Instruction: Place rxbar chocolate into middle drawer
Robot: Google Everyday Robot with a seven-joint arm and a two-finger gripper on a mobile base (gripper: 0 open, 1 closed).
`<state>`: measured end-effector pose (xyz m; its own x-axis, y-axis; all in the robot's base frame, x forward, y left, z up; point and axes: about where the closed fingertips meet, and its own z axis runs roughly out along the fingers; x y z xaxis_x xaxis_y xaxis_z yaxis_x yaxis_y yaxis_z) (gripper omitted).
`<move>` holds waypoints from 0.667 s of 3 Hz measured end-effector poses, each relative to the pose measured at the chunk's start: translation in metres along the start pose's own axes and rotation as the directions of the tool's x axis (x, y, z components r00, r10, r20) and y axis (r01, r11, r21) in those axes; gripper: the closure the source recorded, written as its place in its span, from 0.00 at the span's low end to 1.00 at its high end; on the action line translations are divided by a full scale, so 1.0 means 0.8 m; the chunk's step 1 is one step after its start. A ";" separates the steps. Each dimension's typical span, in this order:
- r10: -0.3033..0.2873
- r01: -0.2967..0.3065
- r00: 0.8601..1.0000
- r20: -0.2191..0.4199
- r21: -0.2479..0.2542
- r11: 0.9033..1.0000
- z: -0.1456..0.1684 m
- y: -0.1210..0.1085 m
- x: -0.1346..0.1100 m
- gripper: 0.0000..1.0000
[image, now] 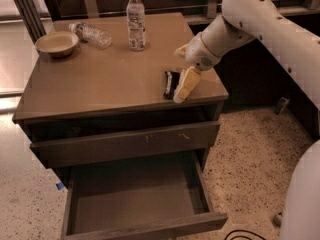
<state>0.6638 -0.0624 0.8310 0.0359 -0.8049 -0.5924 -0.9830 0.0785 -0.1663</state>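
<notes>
The rxbar chocolate (pixel 168 84), a flat black bar with white lettering, lies on the cabinet top near the front right corner. My gripper (pixel 178 75) hangs right over it with pale yellow fingers spread. One finger (pixel 186 84) is down at the bar's right side and the other (pixel 181 49) is behind it. The gripper is open and the bar rests on the wood. The middle drawer (pixel 131 190) is pulled far out below, and its bare floor shows.
The drawer above (pixel 125 144), with pale scratches, sticks out slightly. An upright water bottle (pixel 135 20), a lying bottle (pixel 91 33) and a bowl (pixel 56 43) sit at the back of the top. Speckled floor lies to the right. A cable (pixel 245 234) is near the drawer corner.
</notes>
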 end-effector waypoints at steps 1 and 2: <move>0.001 -0.001 1.000 0.005 0.011 1.000 0.008 -0.006 -0.003 0.00; 0.009 -0.009 1.000 0.004 0.006 1.000 0.017 -0.007 -0.003 0.06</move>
<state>0.6715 -0.0527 0.8230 0.0273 -0.8017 -0.5971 -0.9822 0.0896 -0.1653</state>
